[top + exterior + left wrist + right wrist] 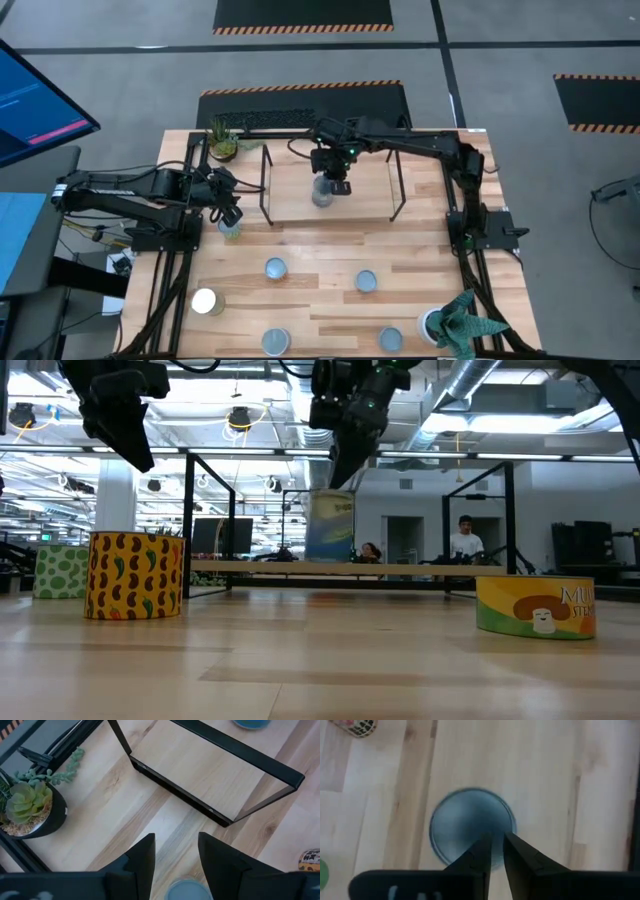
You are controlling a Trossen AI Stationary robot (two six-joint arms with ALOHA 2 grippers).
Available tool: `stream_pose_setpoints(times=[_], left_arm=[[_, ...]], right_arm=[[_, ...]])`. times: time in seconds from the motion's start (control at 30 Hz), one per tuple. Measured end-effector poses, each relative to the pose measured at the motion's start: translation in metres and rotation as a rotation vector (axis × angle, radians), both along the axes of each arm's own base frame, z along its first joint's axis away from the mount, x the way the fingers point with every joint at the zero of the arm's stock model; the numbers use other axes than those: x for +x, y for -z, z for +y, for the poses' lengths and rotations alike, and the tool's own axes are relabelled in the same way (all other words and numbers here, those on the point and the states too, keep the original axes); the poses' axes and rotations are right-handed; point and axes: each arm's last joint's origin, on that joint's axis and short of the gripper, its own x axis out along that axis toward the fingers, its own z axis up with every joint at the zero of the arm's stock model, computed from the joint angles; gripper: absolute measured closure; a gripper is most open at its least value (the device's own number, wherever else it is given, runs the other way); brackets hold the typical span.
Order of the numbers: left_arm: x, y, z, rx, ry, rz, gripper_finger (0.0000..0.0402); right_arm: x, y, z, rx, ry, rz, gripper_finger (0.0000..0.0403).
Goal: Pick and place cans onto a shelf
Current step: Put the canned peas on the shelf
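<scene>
- One can (323, 193) stands on the shelf (365, 190) board, directly beneath the right gripper (333, 186).
- Right gripper: fingers nearly pressed together above the can's lid (470, 827), not pinching it.
- Left gripper (231, 214): fingers spread, hovering over a can (231, 229) beside the shelf's left end.
- Five more cans rest on the bench (320, 260) in front of the shelf.

Our right gripper (331, 187) reaches far out, fingers almost together. Our left gripper (231, 213) hangs high with fingers apart.
</scene>
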Motion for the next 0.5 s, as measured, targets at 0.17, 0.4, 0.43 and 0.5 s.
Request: stream_pose_setpoints(times=[0.17,0.4,0.43,0.5], left_arm=[[0.0,0.0,0.0,0.0,0.0,0.0,0.0262],[0.0,0.0,0.0,0.0,0.0,0.0,0.0262],[0.0,0.0,0.0,0.0,0.0,0.0,0.0262],[0.0,0.0,0.0,0.0,0.0,0.001,0.0262]], right_arm=[[-0.005,-0.001,-0.01,-0.08,0.062,0.044,0.0327],[-0.024,-0.001,-0.009,-0.043,0.149,0.232,0.0328],[-0.026,0.001,-0.007,-0.029,0.154,0.268,0.0328],[-0.027,0.011,-0.003,-0.014,0.152,0.316,0.0328]])
